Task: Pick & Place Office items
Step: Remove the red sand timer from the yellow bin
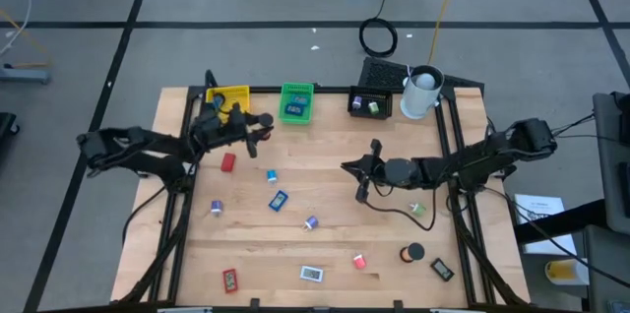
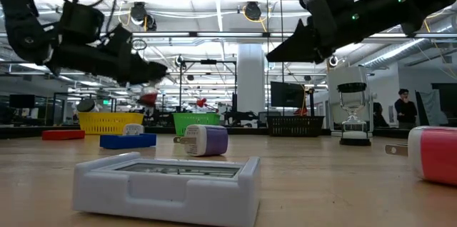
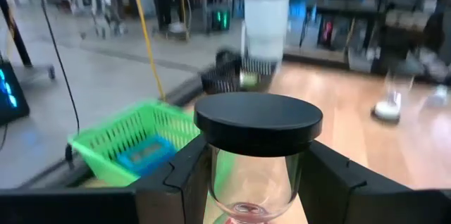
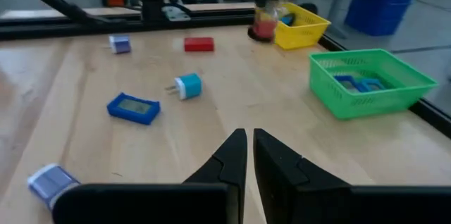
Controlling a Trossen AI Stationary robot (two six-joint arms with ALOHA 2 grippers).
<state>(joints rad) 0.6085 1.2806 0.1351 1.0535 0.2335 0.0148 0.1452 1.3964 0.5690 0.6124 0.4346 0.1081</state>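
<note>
My left gripper (image 1: 254,128) hangs above the table's far left, between the yellow tray (image 1: 228,99) and the green tray (image 1: 296,102), shut on a small hourglass (image 3: 258,122) with a black round cap, a glass bulb and red sand. My right gripper (image 1: 358,181) hovers shut and empty over the table's middle right, pointing toward the left edge. Office items lie flat on the wood: a red piece (image 1: 228,161), a blue plug (image 1: 273,177), a blue flat piece (image 1: 279,200), purple bits (image 1: 216,208) (image 1: 311,222) and a black roll (image 1: 411,252). My left gripper pinches the hourglass's glass bulb (image 3: 254,175) just under the black cap, one finger (image 3: 184,178) on each side. The fingers reach it about level. The hourglass stands upright in the hold, cap up, lifted clear of the table.
A black tray (image 1: 371,104) and a white cup (image 1: 421,93) stand at the far right. Near the front edge lie a white flat box (image 1: 311,274), a red-and-white plug (image 1: 360,262), a red piece (image 1: 229,279) and a black piece (image 1: 442,270). A black frame rims the table.
</note>
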